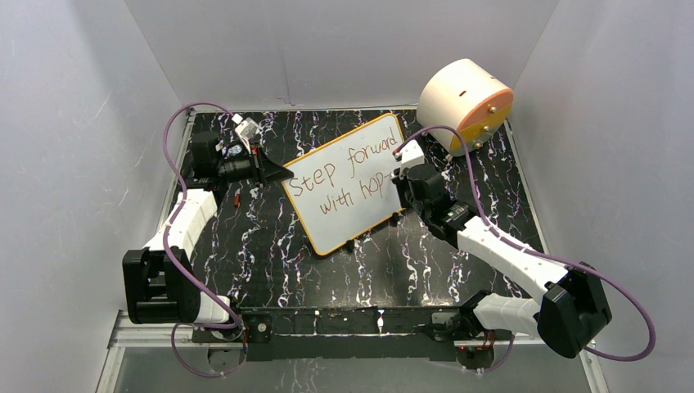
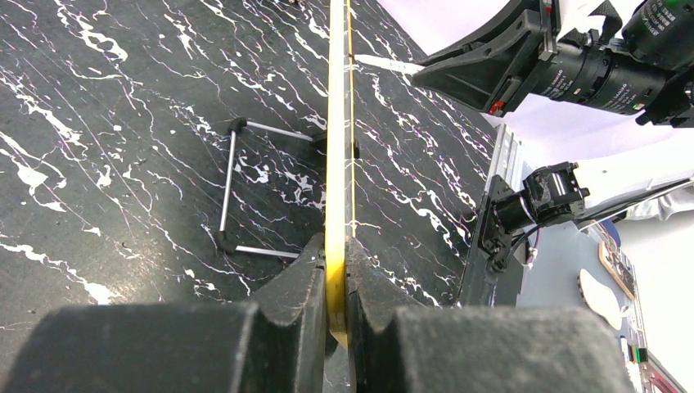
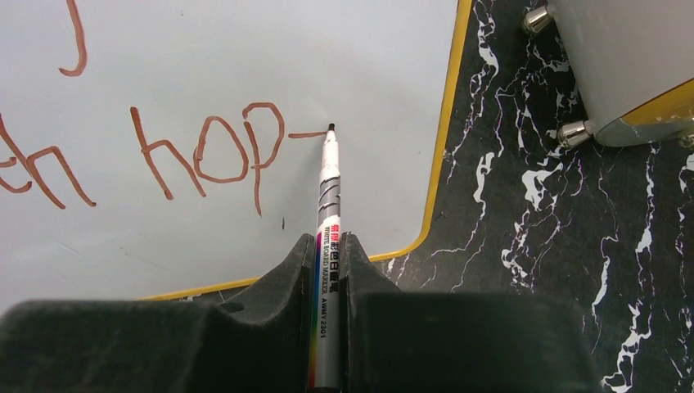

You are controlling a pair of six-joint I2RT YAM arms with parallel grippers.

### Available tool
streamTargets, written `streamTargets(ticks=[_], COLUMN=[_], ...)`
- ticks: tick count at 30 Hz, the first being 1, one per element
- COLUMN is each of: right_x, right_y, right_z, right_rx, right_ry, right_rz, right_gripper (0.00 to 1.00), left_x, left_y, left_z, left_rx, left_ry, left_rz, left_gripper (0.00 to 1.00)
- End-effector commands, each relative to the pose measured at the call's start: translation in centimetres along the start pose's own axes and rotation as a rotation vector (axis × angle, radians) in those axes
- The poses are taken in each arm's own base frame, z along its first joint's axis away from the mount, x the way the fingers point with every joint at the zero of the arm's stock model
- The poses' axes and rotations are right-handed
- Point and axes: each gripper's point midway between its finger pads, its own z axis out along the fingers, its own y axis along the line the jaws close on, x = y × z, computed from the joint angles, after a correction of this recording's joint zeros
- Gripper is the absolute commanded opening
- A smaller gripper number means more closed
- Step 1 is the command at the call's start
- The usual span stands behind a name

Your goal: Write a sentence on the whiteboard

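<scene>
Marbled tabletop (image 1: 270, 246) bearing whiteboard (image 1: 350, 225), likely light and stiff; left jaws clamping its frame edge, right jaws pinching marker (image 3: 329, 188).

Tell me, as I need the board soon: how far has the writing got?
Done: the sentence reads "Step forward with hop" on the whiteboard. In hand: the right claw holds the marker, tip on the board at the end of a short stroke after "hop", while the left claw clamps the board's edge. Left: finishing that last letter.
</scene>
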Motion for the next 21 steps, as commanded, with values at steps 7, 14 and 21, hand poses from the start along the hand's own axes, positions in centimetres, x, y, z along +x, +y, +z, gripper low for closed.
streamTargets(ticks=[7, 14, 21], right_x=[-5.8, -5.4, -3.5], right_y=[0.1, 1.2, 2.1], right_z=[-0.2, 0.1, -0.4], right_rx=[-0.013, -0.072, -0.128], right_ry=[-0.15, -0.125, -0.06], right_rz=[0.023, 0.012, 0.004], right_gripper=[0.0, 0.0, 0.0], left_x=[1.5, 1.5, 1.5], left_y=[-0.4, -0.4, -0.4], left_z=[0.6, 0.6, 0.6], left_rx=[0.034, 0.032, 0.032], left_ry=[0.048, 0.047, 0.048], left_rz=[-0.016, -0.015, -0.017], left_gripper=[0.0, 0.0, 0.0])
